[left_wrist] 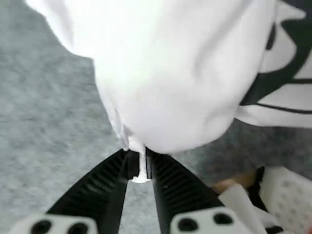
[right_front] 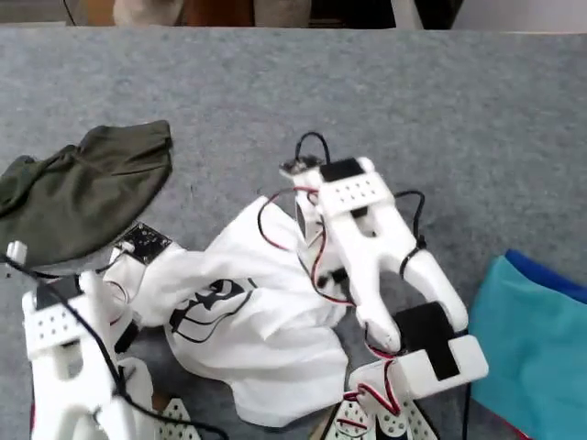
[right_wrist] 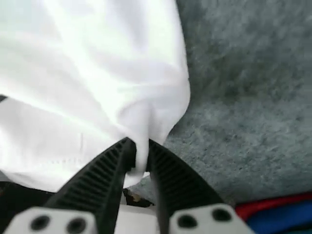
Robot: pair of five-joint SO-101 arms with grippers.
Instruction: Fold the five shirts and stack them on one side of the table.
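Observation:
A white shirt with a black print lies bunched near the table's front middle, held between both arms. My left gripper is shut on a pinched fold of the white shirt at its left edge. On the shirt's far right edge, my right gripper is shut on another fold of the white shirt, which hangs from the jaws. An olive green shirt lies crumpled at the left. Teal and blue shirts are stacked at the right edge.
The grey table has free room across its far half and right middle. A red cloth and a blue one show beside the right arm's base. White arm bases stand at the front edge.

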